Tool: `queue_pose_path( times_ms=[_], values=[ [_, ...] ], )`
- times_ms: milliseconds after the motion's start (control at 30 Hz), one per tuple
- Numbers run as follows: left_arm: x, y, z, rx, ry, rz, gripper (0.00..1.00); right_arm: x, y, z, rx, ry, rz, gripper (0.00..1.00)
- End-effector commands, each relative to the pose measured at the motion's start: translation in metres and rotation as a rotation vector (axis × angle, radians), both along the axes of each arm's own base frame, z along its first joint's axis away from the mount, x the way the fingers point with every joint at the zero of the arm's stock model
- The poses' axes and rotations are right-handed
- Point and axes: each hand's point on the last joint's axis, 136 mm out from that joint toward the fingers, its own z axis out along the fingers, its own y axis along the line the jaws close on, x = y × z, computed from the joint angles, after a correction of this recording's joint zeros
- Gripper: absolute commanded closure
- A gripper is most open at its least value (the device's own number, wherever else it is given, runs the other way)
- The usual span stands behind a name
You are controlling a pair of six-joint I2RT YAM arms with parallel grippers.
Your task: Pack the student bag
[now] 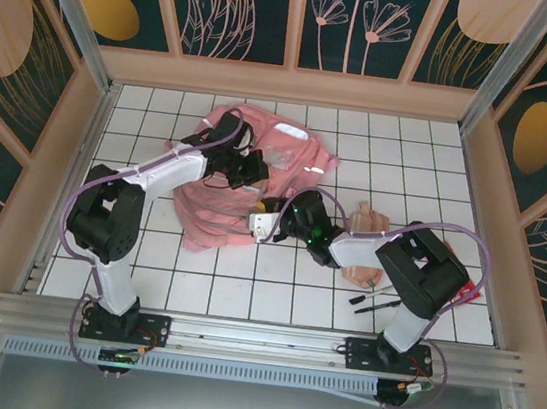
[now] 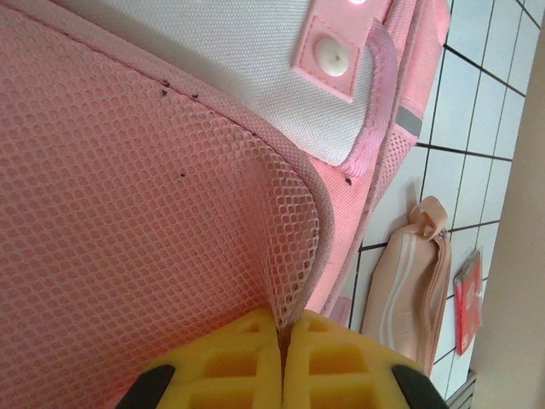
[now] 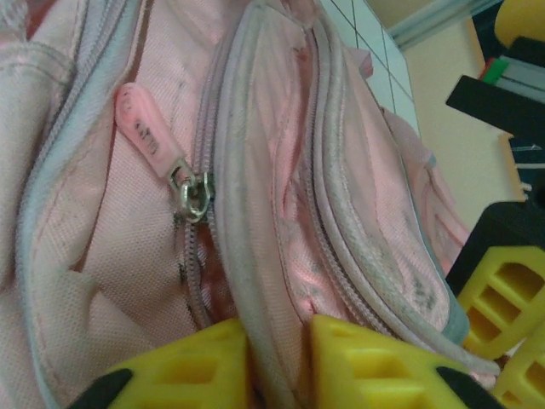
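The student bag (image 1: pixel 213 219), a big pink backpack, lies crumpled on the tiled table left of centre. My left gripper (image 1: pixel 250 169) reaches over its top. In the left wrist view the left gripper (image 2: pixel 285 325) is shut on the rim of the bag's pink mesh pocket (image 2: pixel 294 247). My right gripper (image 1: pixel 274 217) meets the bag's right edge. In the right wrist view the right gripper (image 3: pixel 279 345) is closing on a piped fold of the bag (image 3: pixel 264 213) beside a zip, with a pink zip pull (image 3: pixel 145 136) up to the left.
A peach pencil pouch (image 1: pixel 365 239) lies right of the bag, also seen as the pouch (image 2: pixel 409 285) beside a red item (image 2: pixel 467 300). Dark pens (image 1: pixel 374 300) lie near the front right. Wooden walls (image 1: pixel 289 86) ring the table.
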Motion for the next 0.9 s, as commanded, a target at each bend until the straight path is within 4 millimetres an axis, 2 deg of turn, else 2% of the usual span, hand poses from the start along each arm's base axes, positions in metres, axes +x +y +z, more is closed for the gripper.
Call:
queue_pose_path(
  times_ms=[0, 33, 67, 100, 200, 367, 433, 633, 767, 867],
  values=[
    [-0.012, -0.004, 0.025, -0.046, -0.016, -0.037, 0.79, 0.027, -0.004, 0.028, 0.120, -0.120, -0.109, 0.89],
    [-0.011, 0.003, 0.029, 0.004, -0.045, -0.050, 0.64, 0.029, -0.007, 0.033, 0.160, -0.121, -0.119, 0.92],
    [-0.011, 0.013, 0.036, 0.075, -0.087, -0.058, 0.56, 0.029, -0.010, 0.038, 0.201, -0.109, -0.126, 0.95],
    [-0.012, 0.024, 0.047, 0.134, -0.148, -0.068, 0.53, 0.029, -0.013, 0.043, 0.240, -0.078, -0.132, 0.96],
    [-0.029, 0.041, 0.066, 0.213, -0.303, -0.176, 0.51, 0.023, -0.015, 0.053, 0.310, 0.058, -0.089, 0.99],
    [-0.096, 0.029, 0.054, 0.006, -0.396, -0.357, 0.54, 0.013, -0.017, 0.065, 0.398, 0.297, -0.009, 1.00],
    [-0.112, 0.022, 0.048, -0.066, -0.421, -0.385, 0.54, 0.009, -0.016, 0.065, 0.405, 0.357, 0.019, 1.00],
    [-0.111, 0.015, 0.033, -0.083, -0.425, -0.396, 0.58, 0.003, -0.011, 0.059, 0.385, 0.444, 0.059, 1.00],
    [-0.111, 0.005, 0.025, -0.081, -0.413, -0.429, 0.67, 0.001, -0.009, 0.061, 0.379, 0.458, 0.067, 1.00],
    [-0.103, 0.006, 0.021, -0.033, -0.419, -0.418, 0.70, -0.001, -0.009, 0.060, 0.373, 0.463, 0.068, 1.00]
  ],
)
